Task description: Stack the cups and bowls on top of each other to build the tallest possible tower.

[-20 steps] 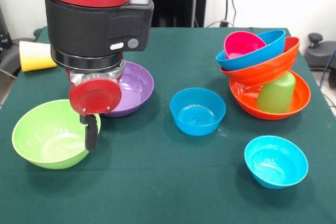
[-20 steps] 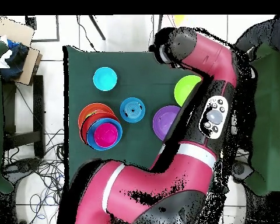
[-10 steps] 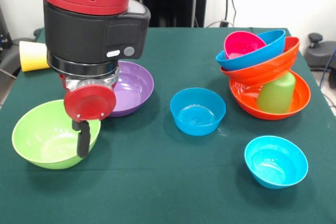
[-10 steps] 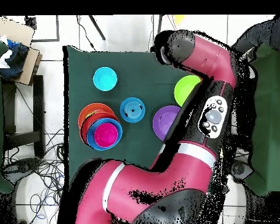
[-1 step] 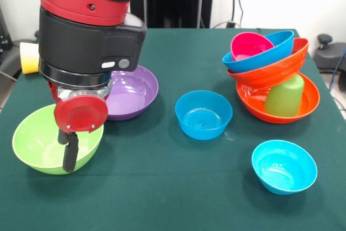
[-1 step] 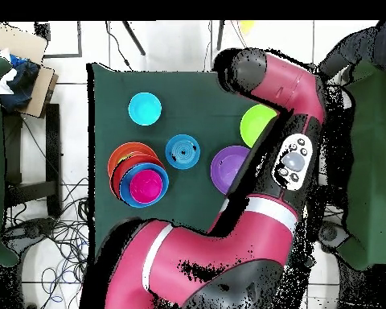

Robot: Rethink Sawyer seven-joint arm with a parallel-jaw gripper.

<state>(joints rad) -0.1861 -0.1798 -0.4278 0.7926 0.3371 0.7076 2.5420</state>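
Observation:
My gripper (image 5: 70, 152) hangs at the near rim of the lime green bowl (image 5: 33, 140), on the table's left in the front view. The arm covers the gripper in the overhead view, where that bowl (image 6: 256, 122) shows beside the arm. The tower (image 5: 270, 74) leans at the right: an orange bowl (image 5: 309, 103) holds the light green cup (image 5: 285, 96), upside down and tilted, and on the cup lie another orange bowl, a blue bowl (image 5: 273, 51) and a pink bowl (image 5: 250, 44). The yellow cup (image 5: 28, 58) lies on its side far left, half hidden by the arm.
A purple bowl (image 5: 136, 90) sits just behind my wrist. A blue bowl (image 5: 204, 114) stands mid-table and a small cyan bowl (image 5: 284, 166) near the front right. The overhead view shows them as purple (image 6: 227, 167), blue (image 6: 182, 151) and cyan (image 6: 145, 109).
The arm has moved left and down in the front view. The gripper went from the lime bowl's right rim to its near rim. No bowl or cup has moved.

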